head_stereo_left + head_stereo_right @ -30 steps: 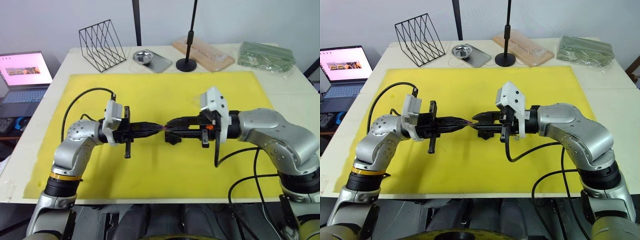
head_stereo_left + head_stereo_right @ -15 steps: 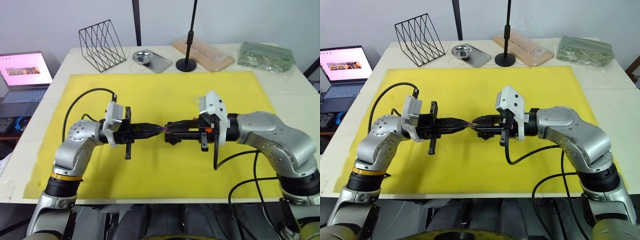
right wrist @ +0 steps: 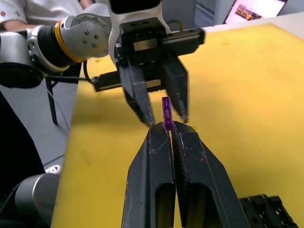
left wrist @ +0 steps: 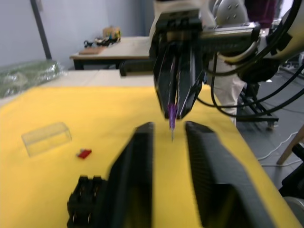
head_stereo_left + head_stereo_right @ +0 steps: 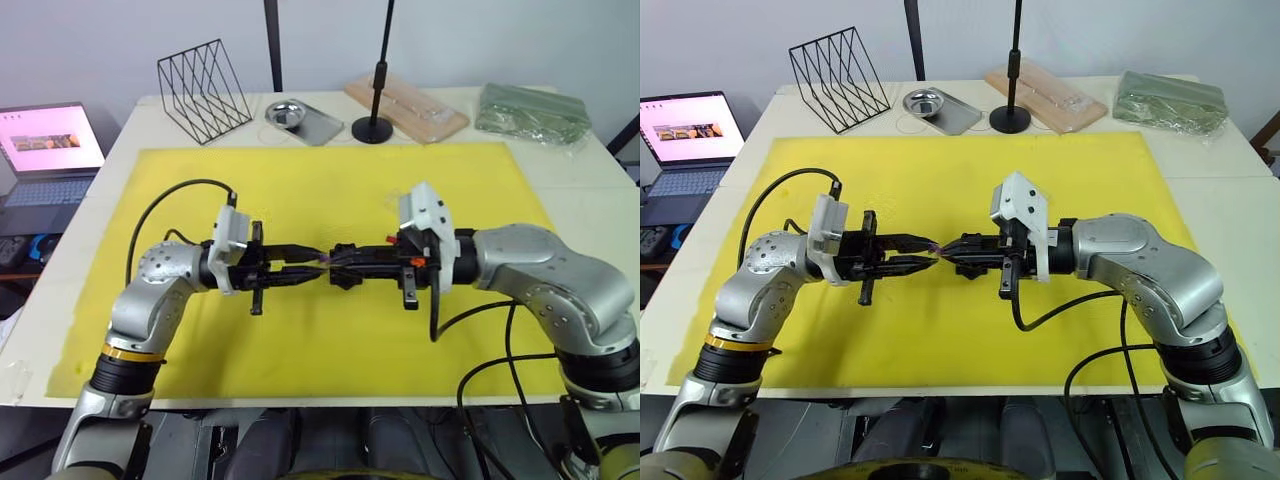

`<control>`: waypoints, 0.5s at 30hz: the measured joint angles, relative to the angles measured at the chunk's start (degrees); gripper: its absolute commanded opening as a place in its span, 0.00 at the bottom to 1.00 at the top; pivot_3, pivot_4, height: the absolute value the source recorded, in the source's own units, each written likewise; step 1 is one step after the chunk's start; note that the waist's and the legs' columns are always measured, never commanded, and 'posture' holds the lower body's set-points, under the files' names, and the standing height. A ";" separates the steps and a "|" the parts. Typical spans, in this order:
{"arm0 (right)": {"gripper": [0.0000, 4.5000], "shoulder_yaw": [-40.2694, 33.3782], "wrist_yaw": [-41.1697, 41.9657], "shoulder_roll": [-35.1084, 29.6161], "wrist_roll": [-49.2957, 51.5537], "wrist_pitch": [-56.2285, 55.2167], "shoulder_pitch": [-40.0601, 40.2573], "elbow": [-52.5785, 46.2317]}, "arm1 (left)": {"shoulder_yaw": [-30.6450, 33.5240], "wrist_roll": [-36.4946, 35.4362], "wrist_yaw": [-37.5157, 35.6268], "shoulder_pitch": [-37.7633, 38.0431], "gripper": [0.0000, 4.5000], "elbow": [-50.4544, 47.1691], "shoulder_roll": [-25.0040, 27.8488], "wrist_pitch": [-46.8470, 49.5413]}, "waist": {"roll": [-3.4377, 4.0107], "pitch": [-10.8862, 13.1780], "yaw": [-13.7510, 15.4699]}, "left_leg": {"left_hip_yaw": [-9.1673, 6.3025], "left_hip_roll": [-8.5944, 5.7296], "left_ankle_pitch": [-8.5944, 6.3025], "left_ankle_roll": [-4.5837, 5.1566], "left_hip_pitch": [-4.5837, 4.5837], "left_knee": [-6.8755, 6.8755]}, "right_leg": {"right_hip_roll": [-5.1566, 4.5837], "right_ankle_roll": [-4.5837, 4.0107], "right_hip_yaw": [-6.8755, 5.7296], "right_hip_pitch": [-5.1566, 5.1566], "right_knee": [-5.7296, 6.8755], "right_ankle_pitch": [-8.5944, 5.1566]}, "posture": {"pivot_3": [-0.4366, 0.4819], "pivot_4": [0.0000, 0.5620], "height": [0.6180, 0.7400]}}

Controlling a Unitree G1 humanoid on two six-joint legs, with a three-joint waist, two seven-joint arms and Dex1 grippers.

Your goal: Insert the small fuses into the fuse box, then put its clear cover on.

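no readable text, labels (anywhere)

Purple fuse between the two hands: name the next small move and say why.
Probably draw the right hand straight back, carrying the purple fuse out of the open left hand. The right hand is shut on the fuse's body with its blades free, and the left hand's fingers stand apart on either side of it, so the fuse looks ready to go to the fuse box.

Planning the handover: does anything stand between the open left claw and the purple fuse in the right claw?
Nothing visible does. The left claw faces the purple fuse directly, which the shut right claw holds.
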 measured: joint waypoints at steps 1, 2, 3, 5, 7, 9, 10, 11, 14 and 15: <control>0.00 0.20 -0.18 -1.25 -0.53 0.80 -1.41 -0.22 | 0.39 0.01 0.12 0.95 0.56 -0.15 0.67 0.00 | 0.00 0.00 -0.01 | 0.00 0.02 0.00 0.00 0.01 -0.01 | 0.02 0.00 0.00 0.00 0.00 0.00 | 0.48 0.27 1.00; 0.00 0.76 -0.45 -2.64 -1.47 1.58 -2.94 -0.36 | 0.81 0.10 0.34 2.12 0.63 -0.27 1.23 -0.16 | 0.00 0.00 0.01 | 0.01 0.04 0.00 0.00 0.02 -0.02 | 0.03 -0.02 0.00 0.00 0.00 0.00 | 0.48 0.27 1.00; 0.00 1.65 -0.50 -3.86 -2.79 2.10 -4.37 -0.35 | 1.25 0.19 1.03 3.43 0.72 -0.39 1.51 -0.20 | 0.01 0.00 0.04 | 0.02 0.04 0.00 0.00 0.03 -0.02 | 0.03 -0.02 0.00 0.00 -0.01 0.00 | 0.48 0.27 1.00; 0.00 3.79 -0.45 -5.65 -5.46 2.43 -6.20 -0.09 | 1.59 0.44 2.68 5.20 0.87 -0.39 1.33 -0.16 | 0.00 0.00 0.16 | 0.02 0.05 0.00 0.00 0.02 -0.01 | 0.04 -0.02 0.00 0.01 -0.01 0.00 | 0.48 0.27 1.00; 0.00 7.86 -0.38 -7.41 -10.53 0.98 -7.67 0.73 | 1.66 2.08 5.13 6.39 0.99 -0.38 0.44 -0.64 | 0.00 0.00 0.28 | 0.04 0.05 0.00 0.00 0.02 0.02 | 0.03 -0.02 0.00 0.04 -0.01 0.01 | 0.48 0.27 1.00; 0.00 11.96 0.23 -9.24 -16.17 -1.82 -8.35 2.79 | 0.66 4.96 7.39 7.41 0.99 -0.38 -0.83 -2.71 | -0.01 0.00 0.36 | 0.09 0.03 0.00 0.00 0.02 0.03 | 0.01 -0.01 0.00 0.06 -0.03 0.01 | 0.48 0.27 1.00; 0.00 13.04 0.55 -9.53 -18.01 -2.76 -8.34 3.81 | -0.21 6.65 8.23 7.90 0.99 -0.33 -1.26 -3.92 | -0.02 0.00 0.30 | 0.12 0.03 0.00 0.00 0.02 0.03 | 0.01 -0.01 0.01 0.06 -0.04 0.01 | 0.48 0.27 1.00; 0.00 13.91 0.89 -9.51 -19.50 -3.47 -8.32 4.80 | -1.11 8.42 9.13 8.11 0.99 -0.09 -1.98 -5.27 | -0.02 0.00 0.25 | 0.16 0.04 0.00 0.00 0.02 0.01 | 0.01 -0.01 0.03 0.04 -0.05 0.01 | 0.48 0.27 1.00; 0.00 15.08 1.79 -9.18 -22.15 -5.22 -8.25 6.55 | -3.03 11.77 11.58 7.89 0.99 1.09 -3.81 -7.70 | -0.02 0.00 0.19 | 0.16 0.08 0.00 0.00 0.04 -0.01 | 0.03 -0.03 0.04 0.02 -0.04 0.02 | 0.48 0.27 1.00; 0.00 15.37 2.19 -9.10 -22.87 -5.70 -8.15 6.92 | -3.47 12.61 12.11 7.81 0.99 1.55 -4.17 -8.22 | -0.02 0.00 0.14 | 0.18 0.09 0.00 0.00 0.04 -0.02 | 0.04 -0.04 0.04 0.02 -0.04 0.03 | 0.48 0.27 1.00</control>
